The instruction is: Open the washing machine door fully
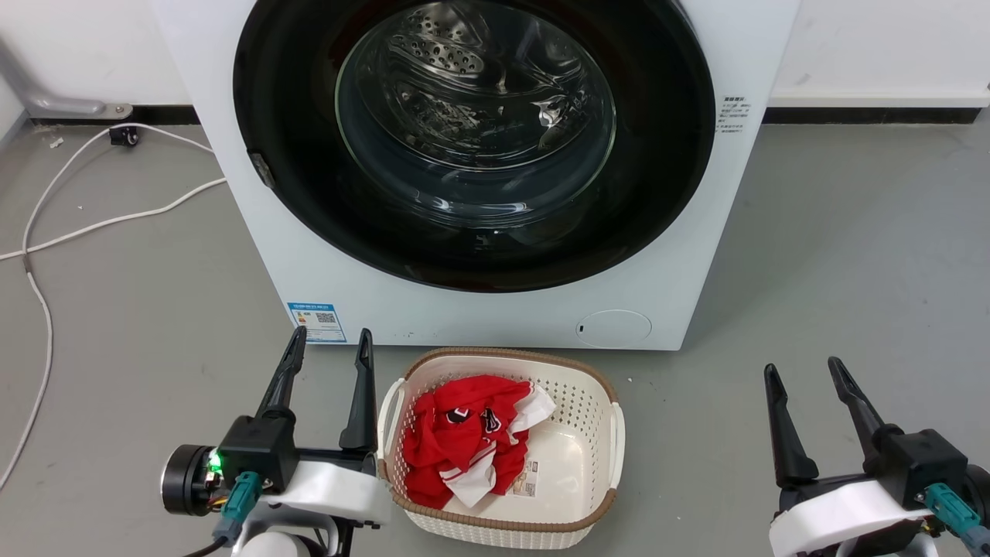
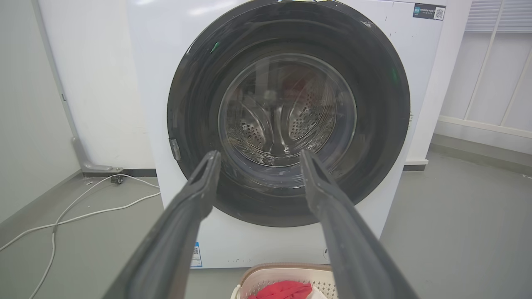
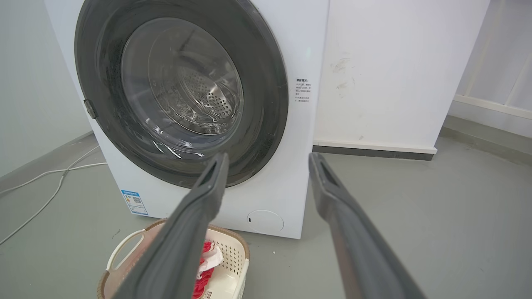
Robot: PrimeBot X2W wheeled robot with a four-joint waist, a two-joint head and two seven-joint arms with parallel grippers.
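Note:
The white washing machine (image 1: 495,317) stands straight ahead of me. Its round glossy black door (image 1: 294,93) lies flat against the front, closed, with the steel drum showing through the clear glass centre. A small latch tab sits on the door's left rim. My left gripper (image 1: 329,339) is at the lower left, open and holding nothing, well short of the machine. My right gripper (image 1: 803,367) is at the lower right, also open with nothing in it. The door (image 2: 374,104) shows beyond the left gripper (image 2: 258,156), and the door (image 3: 266,83) shows left of the right gripper (image 3: 268,158).
A white laundry basket (image 1: 588,495) with a brown rim holds red and white clothing on the floor just in front of the machine, between my arms. White cables (image 1: 116,220) trail over the grey floor at the left. A white wall (image 3: 395,62) runs behind.

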